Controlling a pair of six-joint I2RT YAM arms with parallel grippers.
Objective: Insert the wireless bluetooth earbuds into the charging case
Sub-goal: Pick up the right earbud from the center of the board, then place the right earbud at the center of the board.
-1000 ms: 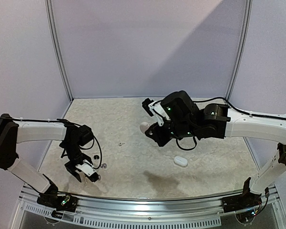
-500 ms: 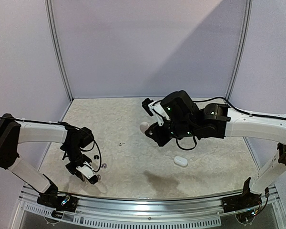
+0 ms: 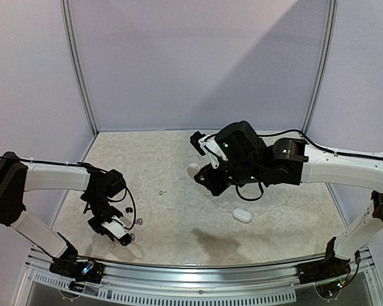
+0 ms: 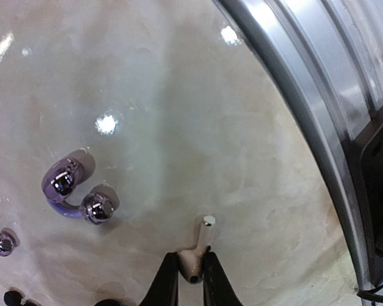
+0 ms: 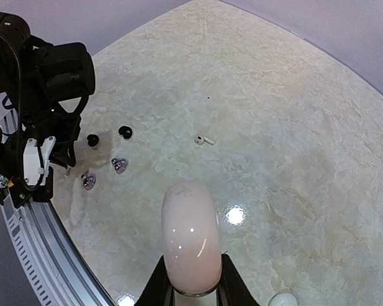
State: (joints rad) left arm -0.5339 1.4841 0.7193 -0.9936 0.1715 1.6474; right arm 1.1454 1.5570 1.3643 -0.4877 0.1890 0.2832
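Left gripper [image 4: 190, 271] is pinched narrow on a white bud [image 4: 200, 242]: glossy, short stem with a silver tip, stem pointing to 12 o'clock in the wrist view, head hidden between the fingers. It sits low over the table [image 3: 179, 146] at the 7 o'clock corner, near the metal rail [image 4: 306, 95]. At 9 to 10 o'clock from that bud lie two lavender buds [image 4: 97, 207], mirror-shiny, rounded, just beside each other; a third shows at the view's left edge. Two black buds [image 5: 124, 132], small dark discs, lie a bit further in, side by side. A loose white bud [image 5: 204, 139], same stemmed type, lies alone near table centre, well apart from the rest. Right gripper [image 5: 193, 274] is clamped on a case [image 5: 190, 229]: oval, glossy pinkish white, lid shut, held above the table at about 1 o'clock from centre. A second case [image 3: 242, 215], white, lies on the table at 4 o'clock.
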